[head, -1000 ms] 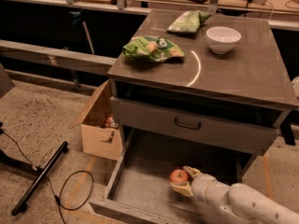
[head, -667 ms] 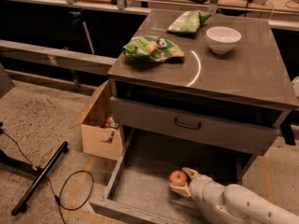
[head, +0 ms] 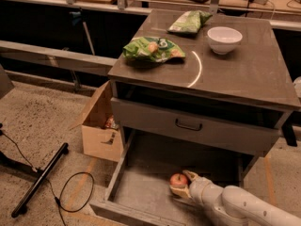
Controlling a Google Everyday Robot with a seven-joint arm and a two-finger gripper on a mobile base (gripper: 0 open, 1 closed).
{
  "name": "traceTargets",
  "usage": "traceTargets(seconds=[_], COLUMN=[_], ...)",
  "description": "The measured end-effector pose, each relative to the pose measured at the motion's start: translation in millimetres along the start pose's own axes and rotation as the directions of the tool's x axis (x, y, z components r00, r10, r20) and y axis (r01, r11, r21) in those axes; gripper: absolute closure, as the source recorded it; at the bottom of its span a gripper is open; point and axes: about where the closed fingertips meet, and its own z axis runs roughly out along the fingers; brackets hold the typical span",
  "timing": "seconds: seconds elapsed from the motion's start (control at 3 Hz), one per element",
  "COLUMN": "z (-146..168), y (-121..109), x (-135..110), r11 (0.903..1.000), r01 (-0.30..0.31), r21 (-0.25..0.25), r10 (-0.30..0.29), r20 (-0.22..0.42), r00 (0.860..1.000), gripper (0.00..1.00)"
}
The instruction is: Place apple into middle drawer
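The apple [head: 178,179], red-orange and round, is inside the open middle drawer [head: 139,188], a wide grey tray pulled out at the bottom of the cabinet. The apple sits right of the drawer's middle, at or just above the floor; I cannot tell if it touches. My gripper [head: 181,184] reaches in from the lower right on a white arm. Its pale fingers [head: 190,175] open around the apple from behind and below.
A shut grey drawer front with a black handle [head: 188,125] overhangs the tray. On the cabinet top are a white bowl [head: 224,39] and two green snack bags [head: 153,49]. A cardboard box [head: 99,127] stands left of the drawer. A black cable [head: 70,193] and stand leg [head: 40,180] lie on the floor.
The arm has settled slightly inside the drawer. The apple stays between the opening fingers at almost the same spot.
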Motion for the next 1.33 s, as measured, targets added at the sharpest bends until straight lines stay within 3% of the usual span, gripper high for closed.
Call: traceTargets(seconds=[0.67, 1.0, 1.33], z=[-13, -38, -87], y=[-14, -28, -43], x=[-4, -11, -16], r11=[0.9997, 0.9987, 0.9978], r01=[0.004, 0.008, 0.001], r21=[0.023, 0.05, 0.067], r10=[-0.004, -0.008, 0.002], r20=[-0.005, -0.013, -0.038], r00=[1.0, 1.0, 0.999], gripper=[0.13, 0.0, 0.0])
